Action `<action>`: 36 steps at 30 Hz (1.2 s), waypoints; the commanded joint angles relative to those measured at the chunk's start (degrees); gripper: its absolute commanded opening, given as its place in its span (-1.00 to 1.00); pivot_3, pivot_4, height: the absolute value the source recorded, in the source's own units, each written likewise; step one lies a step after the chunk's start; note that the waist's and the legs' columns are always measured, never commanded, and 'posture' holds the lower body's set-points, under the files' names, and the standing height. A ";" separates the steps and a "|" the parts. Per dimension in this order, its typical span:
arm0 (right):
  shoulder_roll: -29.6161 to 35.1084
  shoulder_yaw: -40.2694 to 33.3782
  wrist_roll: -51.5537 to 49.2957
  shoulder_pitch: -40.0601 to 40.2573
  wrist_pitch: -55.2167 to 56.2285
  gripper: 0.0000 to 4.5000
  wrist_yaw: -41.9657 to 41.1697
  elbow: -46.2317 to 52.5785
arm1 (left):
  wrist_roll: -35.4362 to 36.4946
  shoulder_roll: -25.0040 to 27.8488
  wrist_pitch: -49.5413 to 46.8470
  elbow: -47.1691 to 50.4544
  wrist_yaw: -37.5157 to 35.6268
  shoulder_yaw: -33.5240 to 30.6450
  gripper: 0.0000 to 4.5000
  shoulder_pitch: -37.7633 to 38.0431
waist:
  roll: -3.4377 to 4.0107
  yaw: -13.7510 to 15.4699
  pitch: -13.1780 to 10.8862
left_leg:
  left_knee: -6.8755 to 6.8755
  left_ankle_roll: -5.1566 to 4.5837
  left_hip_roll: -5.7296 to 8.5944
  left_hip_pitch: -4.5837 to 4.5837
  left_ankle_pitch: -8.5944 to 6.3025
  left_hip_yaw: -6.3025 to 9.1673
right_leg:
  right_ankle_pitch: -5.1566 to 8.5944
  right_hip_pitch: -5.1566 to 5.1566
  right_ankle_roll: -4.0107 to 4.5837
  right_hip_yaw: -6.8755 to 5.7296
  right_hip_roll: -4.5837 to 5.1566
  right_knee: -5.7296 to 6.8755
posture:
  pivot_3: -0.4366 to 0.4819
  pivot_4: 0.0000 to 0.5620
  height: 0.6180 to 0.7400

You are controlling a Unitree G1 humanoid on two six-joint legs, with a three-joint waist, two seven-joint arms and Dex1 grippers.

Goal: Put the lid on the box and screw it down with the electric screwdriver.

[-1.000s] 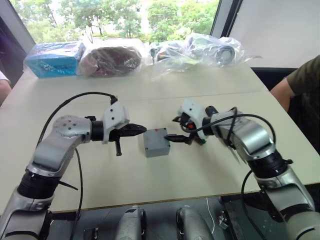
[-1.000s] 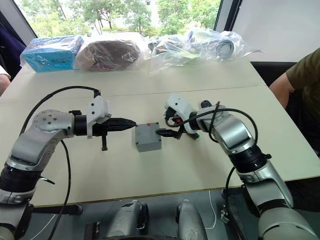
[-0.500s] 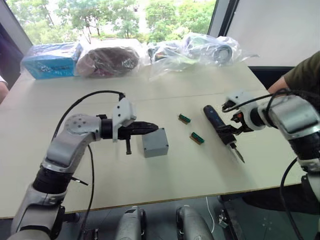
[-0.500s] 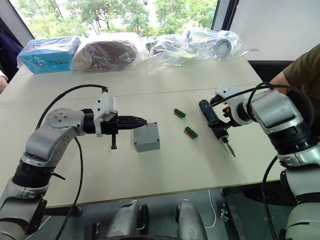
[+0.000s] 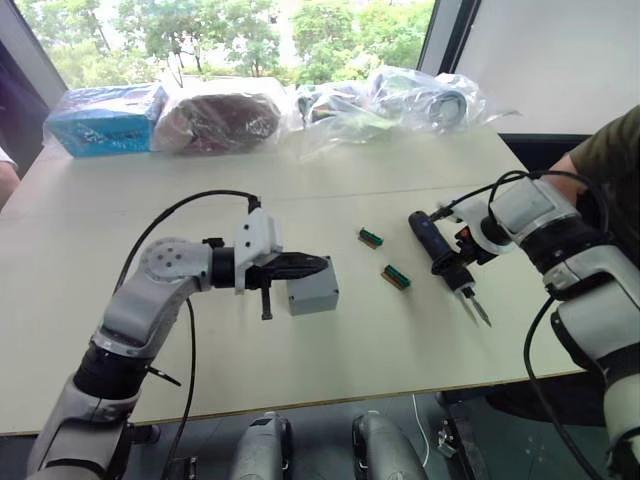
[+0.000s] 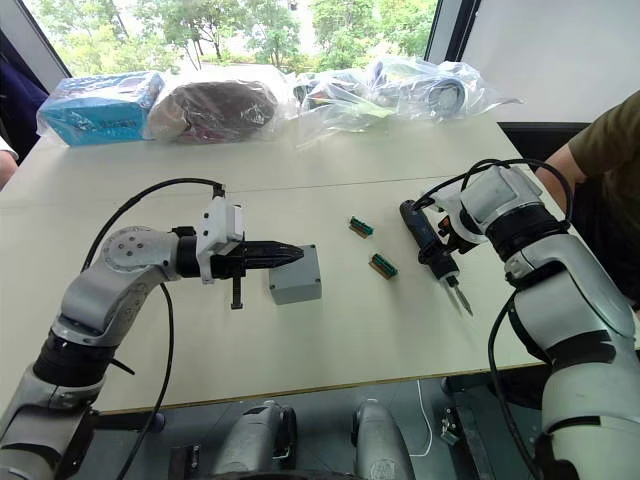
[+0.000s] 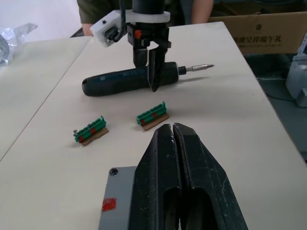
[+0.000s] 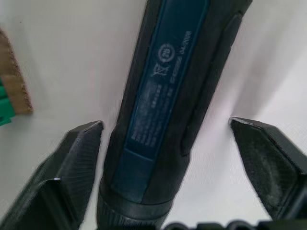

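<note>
The screwdriver (image 5: 440,257) lies flat on the table (image 5: 330,350), its long axis running from the far handle end to the bit pointing toward the near edge. The right hand (image 8: 168,143) is spread wide straddling the barrel, one finger on each side, not yet closed on it. This hand is much the nearer. The left hand (image 7: 173,163) is pressed together, resting over the box (image 5: 312,286), which sits mid-table with the lid (image 7: 117,201) already on it.
</note>
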State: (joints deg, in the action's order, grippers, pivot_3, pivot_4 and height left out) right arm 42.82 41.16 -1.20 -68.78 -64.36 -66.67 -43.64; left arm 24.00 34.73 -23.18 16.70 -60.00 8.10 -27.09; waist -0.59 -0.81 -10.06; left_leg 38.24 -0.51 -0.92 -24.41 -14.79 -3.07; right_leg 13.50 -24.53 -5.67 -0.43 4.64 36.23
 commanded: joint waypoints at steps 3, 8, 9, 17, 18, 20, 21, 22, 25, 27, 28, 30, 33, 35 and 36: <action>-2.75 2.52 5.03 -1.05 3.08 -0.03 -5.21 -4.06 | -0.39 0.61 0.35 3.08 1.98 -1.24 -1.00 1.16 | -0.04 0.03 0.03 | 0.01 0.00 0.00 0.02 0.00 0.01 | 0.00 0.03 0.00 -0.01 0.00 0.02 | -0.05 -0.47 1.00; -5.13 -2.03 7.22 -4.14 2.30 -0.15 -1.77 -9.12 | -0.57 1.78 0.28 3.66 2.09 -1.31 -1.00 2.50 | -0.08 -0.08 0.06 | 0.01 0.01 -0.01 0.06 0.00 0.02 | 0.00 0.06 0.00 -0.02 -0.01 0.02 | -0.05 -0.47 1.00; -5.39 -2.84 7.46 -4.62 2.14 -0.16 -1.05 -9.60 | -0.45 2.06 0.33 3.64 1.95 -1.48 -1.00 2.66 | -0.07 -0.13 0.06 | 0.00 0.01 -0.01 0.06 0.00 0.01 | 0.00 0.06 0.01 -0.02 -0.01 0.02 | -0.05 -0.47 1.00; -3.78 -26.19 1.07 -1.77 3.92 -0.18 11.53 18.49 | -1.72 4.62 2.36 -1.67 -0.33 -2.13 -1.00 0.49 | 0.37 -0.01 -0.22 | -0.05 0.02 0.01 -0.11 0.01 -0.03 | -0.01 -0.18 0.01 0.02 0.02 0.06 | -0.05 -0.47 1.00; -4.82 -30.81 -0.51 0.87 5.93 -0.18 14.03 24.72 | -1.80 4.63 2.39 -2.16 -0.69 -1.84 -1.00 0.01 | 0.38 -0.13 -0.22 | -0.09 0.02 -0.01 -0.11 0.01 -0.03 | -0.01 -0.20 0.01 0.02 -0.01 0.05 | -0.05 -0.47 1.00; -6.80 -35.49 -2.57 4.25 6.67 -0.18 16.68 32.39 | -1.69 5.07 2.45 -3.01 -1.70 -1.76 -1.00 -0.29 | 0.38 -0.07 -0.22 | -0.16 0.03 -0.03 -0.10 0.02 -0.01 | 0.00 -0.23 0.01 0.02 -0.08 0.05 | -0.05 -0.47 1.00; -9.17 -39.04 -3.96 6.42 9.35 -0.18 19.45 36.19 | -2.61 5.21 3.03 -3.66 -1.89 -1.14 -1.00 -0.47 | 0.37 0.06 -0.21 | -0.19 0.03 -0.04 -0.10 0.02 0.01 | 0.00 -0.22 0.02 0.00 -0.10 0.04 | -0.05 -0.47 1.00; -11.95 -42.47 -5.42 8.41 12.37 -0.18 22.37 39.55 | -3.21 5.19 3.51 -4.27 -2.12 -0.77 -1.00 -0.63 | 0.36 0.09 -0.21 | -0.19 0.04 -0.04 -0.10 0.02 0.01 | 0.00 -0.21 0.02 -0.01 -0.10 0.04 | -0.05 -0.47 1.00; -19.90 -47.82 -8.13 14.49 19.18 -0.18 29.61 50.21 | -3.33 4.61 3.29 -6.42 -2.64 -0.34 -1.00 -1.50 | 0.33 0.22 -0.19 | -0.07 0.05 -0.03 -0.07 0.03 0.00 | -0.01 -0.10 0.00 -0.02 -0.06 0.04 | -0.05 -0.47 1.00; -24.35 -48.86 -10.34 17.13 21.18 -0.18 32.24 54.54 | -3.79 4.79 3.93 -8.31 -3.43 -0.28 -1.00 -1.79 | 0.34 0.25 -0.20 | -0.04 0.05 -0.01 -0.09 0.03 0.01 | -0.01 -0.07 -0.01 -0.04 0.00 0.05 | -0.05 -0.47 1.00; -26.34 -49.29 -11.79 18.40 22.05 -0.18 33.14 56.25 | -4.11 4.74 4.27 -9.21 -3.71 -0.20 -1.00 -1.98 | 0.34 0.23 -0.20 | -0.05 0.05 0.01 -0.09 0.03 0.00 | -0.03 -0.07 -0.04 -0.03 0.03 0.05 | -0.05 -0.47 1.00; -29.17 -49.64 -15.58 21.94 25.05 -0.18 31.90 59.60 | -3.86 3.79 3.55 -10.42 -3.46 -0.31 -1.00 -2.50 | 0.33 0.29 -0.19 | -0.04 0.05 0.01 -0.09 0.03 0.00 | -0.04 -0.07 -0.05 -0.02 0.03 0.04 | -0.05 -0.47 1.00; -31.50 -47.01 -15.63 26.31 28.71 -0.18 33.66 62.02 | -4.43 3.67 3.51 -11.50 -3.74 -0.38 -1.00 -2.69 | 0.31 0.26 -0.18 | -0.04 0.05 0.02 -0.09 0.03 0.05 | -0.04 -0.01 -0.05 -0.05 0.03 0.00 | -0.05 -0.47 1.00; -33.05 -45.55 -17.34 28.56 29.01 -0.18 33.80 63.51 | -4.65 3.32 3.25 -11.92 -3.71 -0.20 -1.00 -2.57 | 0.27 0.11 -0.16 | -0.03 0.05 0.02 -0.08 0.03 0.04 | -0.04 -0.01 -0.05 -0.04 0.03 0.01 | -0.05 -0.47 1.00; -33.41 -45.02 -17.82 29.46 29.42 -0.18 33.89 64.15 | -4.66 3.01 2.99 -11.89 -3.58 -0.03 -1.00 -2.56 | 0.27 0.04 -0.16 | -0.03 0.05 0.02 -0.05 0.03 0.03 | -0.04 0.00 -0.05 -0.03 0.04 0.02 | -0.05 -0.47 1.00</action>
State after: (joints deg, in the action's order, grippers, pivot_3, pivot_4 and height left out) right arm 10.26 -4.46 -16.91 -38.93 -37.25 -33.20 16.23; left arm 19.37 37.98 -20.60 4.46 -63.54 8.31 -28.97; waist -0.32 -0.77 -10.22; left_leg 38.21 -0.46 -0.89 -24.45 -14.76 -3.03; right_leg 13.46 -24.53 -5.72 -0.46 4.67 36.26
